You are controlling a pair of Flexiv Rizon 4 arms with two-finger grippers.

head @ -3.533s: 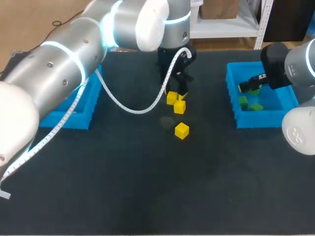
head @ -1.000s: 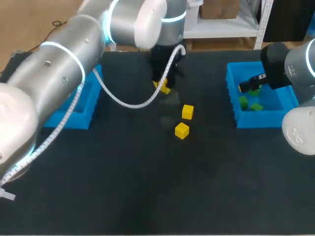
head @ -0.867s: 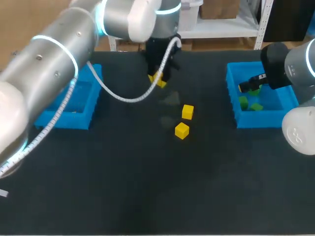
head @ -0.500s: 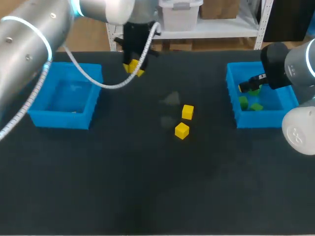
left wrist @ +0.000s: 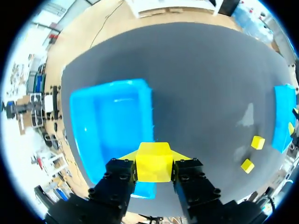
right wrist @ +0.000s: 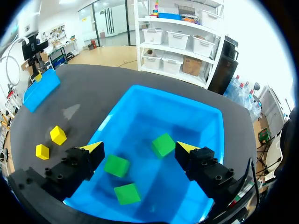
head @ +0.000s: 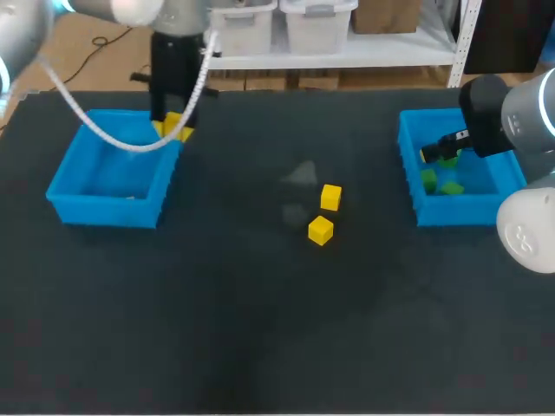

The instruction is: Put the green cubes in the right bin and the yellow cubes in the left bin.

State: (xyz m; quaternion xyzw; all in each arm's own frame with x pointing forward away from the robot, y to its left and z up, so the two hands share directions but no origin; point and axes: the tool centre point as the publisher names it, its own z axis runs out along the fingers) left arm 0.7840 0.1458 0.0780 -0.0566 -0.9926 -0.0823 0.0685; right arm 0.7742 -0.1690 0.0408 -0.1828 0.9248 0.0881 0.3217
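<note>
The left gripper (left wrist: 154, 164) pinched a yellow cube (left wrist: 153, 156) between both fingers, right above the edge wall of the left bin (left wrist: 110, 126), whose open hollow lay just ahead of it. Two more yellow cubes (head: 329, 197) (head: 320, 230) sat well off to its side on the bare worktop (head: 260, 303). The right gripper (right wrist: 139, 148) hung spread over the right bin (right wrist: 205, 116), with three green cubes (right wrist: 163, 144) beneath it, inside the walls.
</note>
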